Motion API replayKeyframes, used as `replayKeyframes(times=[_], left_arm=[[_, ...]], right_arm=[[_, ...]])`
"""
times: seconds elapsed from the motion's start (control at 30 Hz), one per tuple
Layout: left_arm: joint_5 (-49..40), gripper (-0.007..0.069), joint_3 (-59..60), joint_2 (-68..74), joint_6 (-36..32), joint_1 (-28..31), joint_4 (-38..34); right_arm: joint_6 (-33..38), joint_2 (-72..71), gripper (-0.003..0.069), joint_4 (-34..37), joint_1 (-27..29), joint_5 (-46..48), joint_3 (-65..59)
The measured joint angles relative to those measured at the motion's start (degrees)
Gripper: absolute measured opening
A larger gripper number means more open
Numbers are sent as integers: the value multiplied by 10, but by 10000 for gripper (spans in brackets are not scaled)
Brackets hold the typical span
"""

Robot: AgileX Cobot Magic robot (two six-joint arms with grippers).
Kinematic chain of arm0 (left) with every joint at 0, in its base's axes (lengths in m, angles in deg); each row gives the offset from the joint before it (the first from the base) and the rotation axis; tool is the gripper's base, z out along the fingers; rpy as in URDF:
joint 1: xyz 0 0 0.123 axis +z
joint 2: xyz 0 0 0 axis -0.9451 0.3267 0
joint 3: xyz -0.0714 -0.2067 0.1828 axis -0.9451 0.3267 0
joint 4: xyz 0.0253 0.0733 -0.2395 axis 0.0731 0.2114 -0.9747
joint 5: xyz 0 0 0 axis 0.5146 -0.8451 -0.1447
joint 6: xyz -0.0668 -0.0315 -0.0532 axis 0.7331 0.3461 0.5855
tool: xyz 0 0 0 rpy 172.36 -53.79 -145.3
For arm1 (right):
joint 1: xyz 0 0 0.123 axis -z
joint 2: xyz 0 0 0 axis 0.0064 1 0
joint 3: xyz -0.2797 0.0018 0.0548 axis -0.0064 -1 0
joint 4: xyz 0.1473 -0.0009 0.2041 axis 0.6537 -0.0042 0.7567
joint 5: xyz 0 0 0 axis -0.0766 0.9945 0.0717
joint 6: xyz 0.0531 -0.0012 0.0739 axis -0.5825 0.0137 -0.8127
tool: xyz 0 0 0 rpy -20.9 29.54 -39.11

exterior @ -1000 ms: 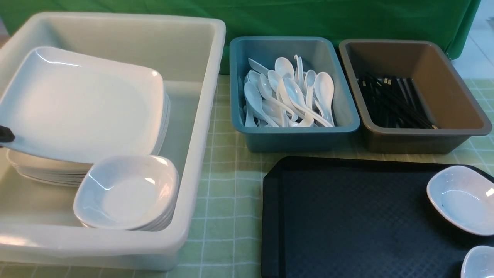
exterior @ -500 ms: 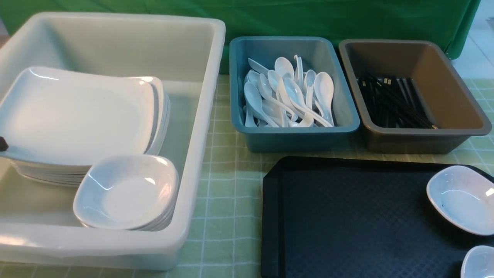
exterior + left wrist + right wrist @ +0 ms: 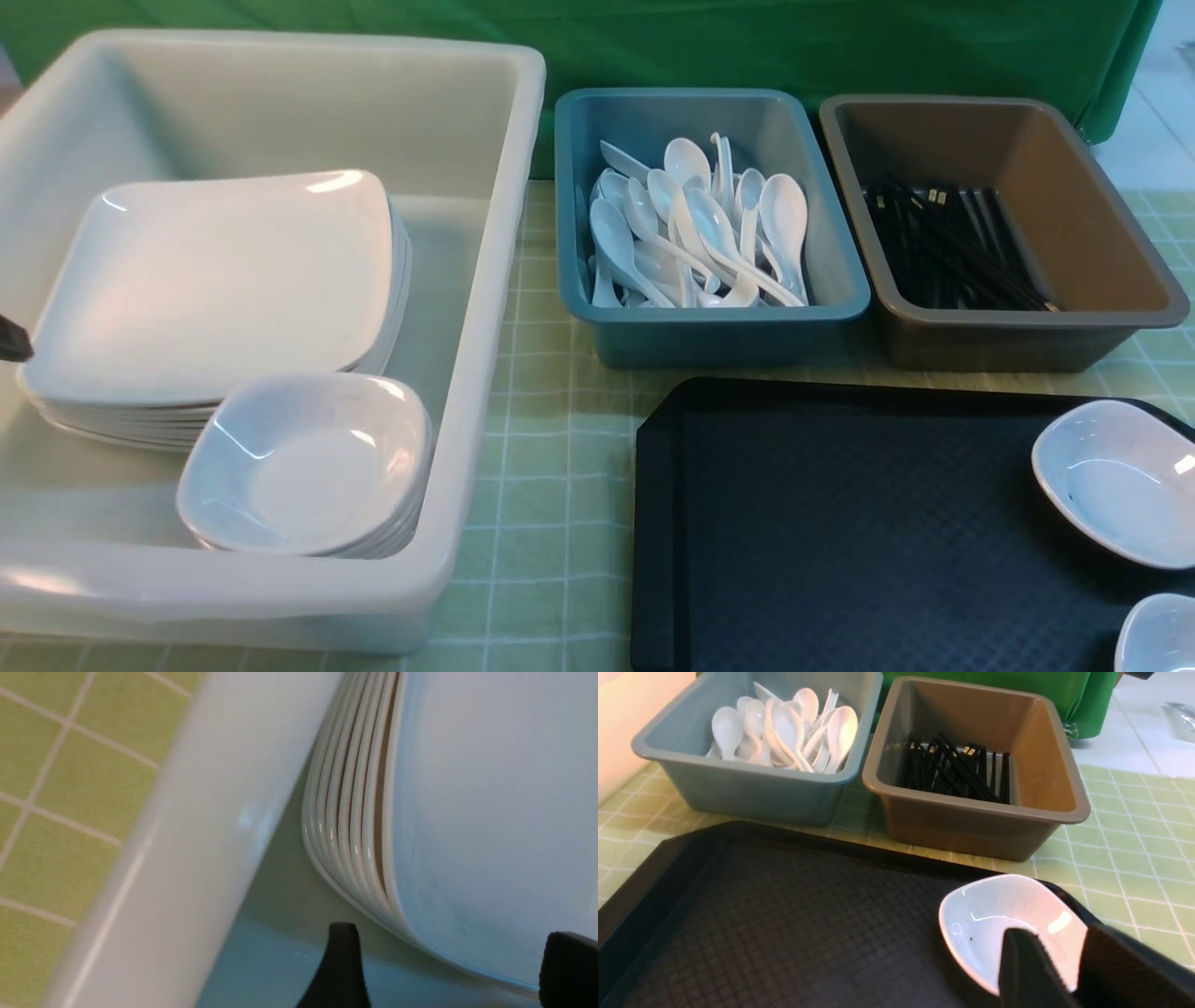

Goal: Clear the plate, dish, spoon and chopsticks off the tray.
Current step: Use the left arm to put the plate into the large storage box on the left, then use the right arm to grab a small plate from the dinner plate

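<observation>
Presently the plate (image 3: pixel 215 280) is seen lying flat atop the stack of plates (image 3: pixel 345 812) inside the white tub (image 3: pixel 485 280). The left end effector (image 3: pixel 452 933) is held open at the plate's corner, its fingers (image 3: pixel 343 961) spread wide and pinching nothing. On the black tray (image 3: pixel 784 919), a dish (image 3: pixel 994 914) sits untouched by the right end effector (image 3: pixel 1057 933), which hovers well above the tray, part open and holding nothing.

Loads of room across the tray (image 3: pixel 840 523); the dish (image 3: pixel 1116 485) hogs its right edge, blue bin (image 3: pixel 709 341) and brown bin (image 3: pixel 1018 347) wall the back.
</observation>
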Motion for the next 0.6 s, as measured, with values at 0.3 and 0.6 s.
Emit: replayKeyframes(times=[0.3, 0.6], left_arm=[[-137, 320, -109, 0, 28, -6, -4], [-196, -12, -113, -8, 65, -175, -4]], right_arm=[[0, 0, 176, 0, 0, -1, 0], [1, 0, 135, 0, 0, 5, 4]])
